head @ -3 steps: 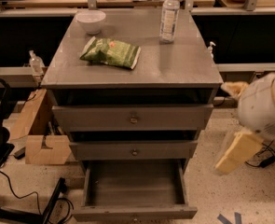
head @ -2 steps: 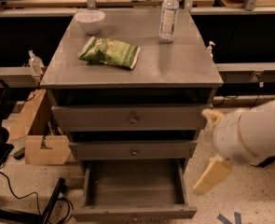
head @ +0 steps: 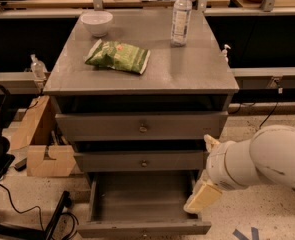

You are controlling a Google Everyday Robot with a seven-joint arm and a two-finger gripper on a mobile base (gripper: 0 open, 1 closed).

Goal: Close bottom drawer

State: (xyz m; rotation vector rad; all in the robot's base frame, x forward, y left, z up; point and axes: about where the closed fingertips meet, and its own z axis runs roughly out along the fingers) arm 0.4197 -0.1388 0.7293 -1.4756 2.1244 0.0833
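**Item:** bottom drawer. Lowest of three in a grey cabinet, at 6 o'clock in the view. It is pulled well out, its inside is bare, and its knob sits at the lower frame edge.

**Item:** gripper. It hangs at 3 o'clock of the open drawer, over or against its right wall and behind the front panel. It is spread fully open.

**Hazards, as judged:**
- The gripper sits behind the front panel, so it could be trapped under the middle drawer as the bottom one slides in.
- A shove at the 3 o'clock corner may skew the drawer and jam it.
- A jolt to the cabinet could topple the water bottle at 1 o'clock on top. The bowl and green snack bag are less at risk.
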